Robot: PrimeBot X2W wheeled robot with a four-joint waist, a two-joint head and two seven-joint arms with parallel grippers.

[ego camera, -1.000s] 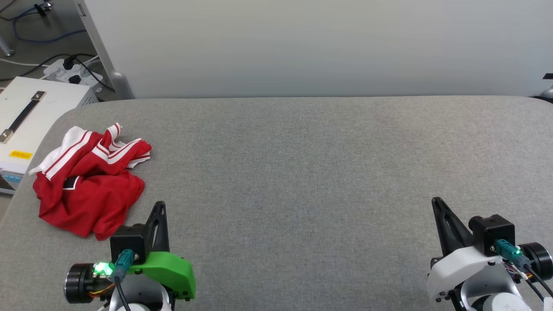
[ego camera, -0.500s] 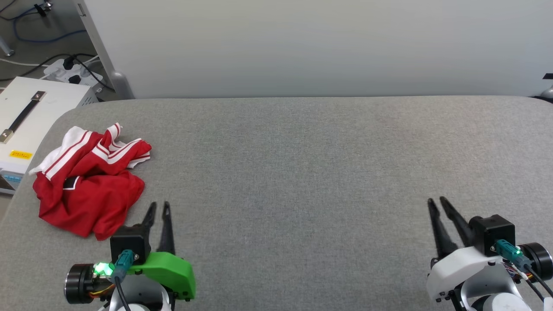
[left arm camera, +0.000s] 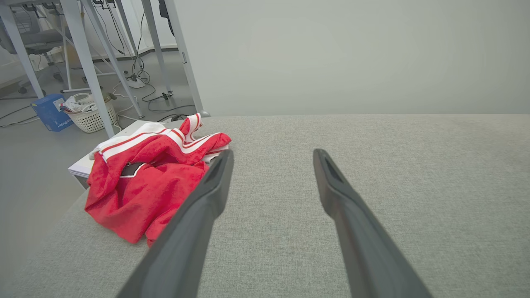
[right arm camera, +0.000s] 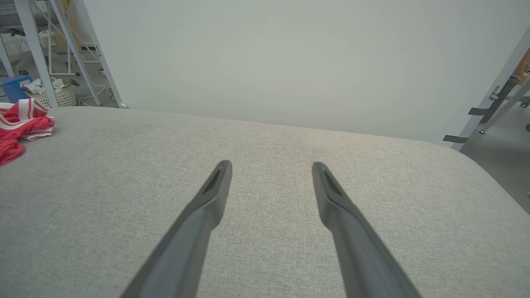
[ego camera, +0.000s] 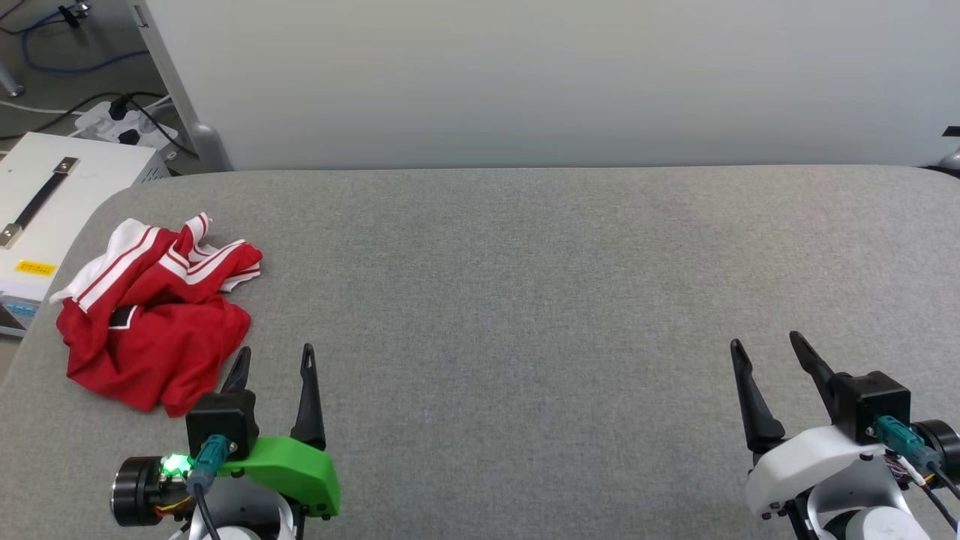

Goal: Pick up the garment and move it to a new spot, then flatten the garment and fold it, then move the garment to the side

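- The task is at its very beginning: no step is done yet. The garment [ego camera: 157, 322] lies crumpled in a heap on the grey desk [ego camera: 525, 262]; nothing lifts it, flattens it or folds it.
- The garment sits just ahead of the left gripper [ego camera: 275, 350] and to its left side. In the left wrist view the left finger of this gripper [left arm camera: 274, 154] passes in front of the red cloth [left arm camera: 145, 186], but I judge it is not touching it.
- From the right gripper [ego camera: 766, 341] the garment is well apart, far to its left; the right wrist view shows a small part of it [right arm camera: 20, 124] at the left edge.
- Both grippers are released, with the fingers spread wide, and they hold nothing. The right gripper [right arm camera: 271, 163] has bare desk ahead of it.
- All is left to do: pick up, move, flatten, fold, put aside.
- Compared with one second ago: both grippers were clenched then, half a second ago they were slightly parted, and now they stand wide. The garment has not moved.
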